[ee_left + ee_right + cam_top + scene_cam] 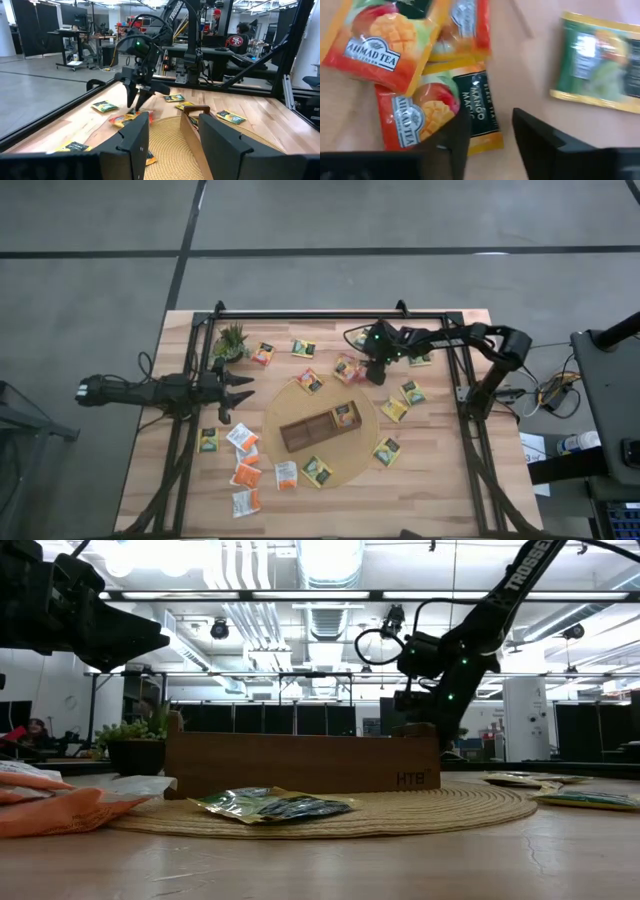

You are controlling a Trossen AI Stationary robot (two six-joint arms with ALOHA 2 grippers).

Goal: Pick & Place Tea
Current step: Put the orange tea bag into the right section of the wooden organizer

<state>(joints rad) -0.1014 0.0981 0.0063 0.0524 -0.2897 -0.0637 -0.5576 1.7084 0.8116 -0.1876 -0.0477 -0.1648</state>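
Small square tea sachets lie scattered flat on the wooden table. My right gripper (pixel 372 378) points steeply down at a small overlapping pile of orange-red sachets (pixel 347 368) just beyond the round mat's far edge. It is open. In the right wrist view its fingers (pixel 491 114) straddle the dark and yellow end (pixel 479 107) of the nearest mango sachet (pixel 417 120), which lies under another sachet (pixel 380 42). My left gripper (pixel 248 388) waits open and level at the table's left side, touching nothing. My right gripper comes slanting down from above onto the mango sachet's dark end (pixel 482 130). One finger (pixel 452 142) stands over that end and the other (pixel 540 145) over bare table beside it. I cannot tell whether either finger touches the sachet, which lies flat.
A brown divided tray (pixel 305 432) stands on a round woven mat (pixel 285 405), one sachet (pixel 343 414) inside it. A potted plant (pixel 232 340) is at the far left. More sachets lie at the near left (pixel 246 474) and right (pixel 394 410). A black frame (pixel 330 315) borders the table.
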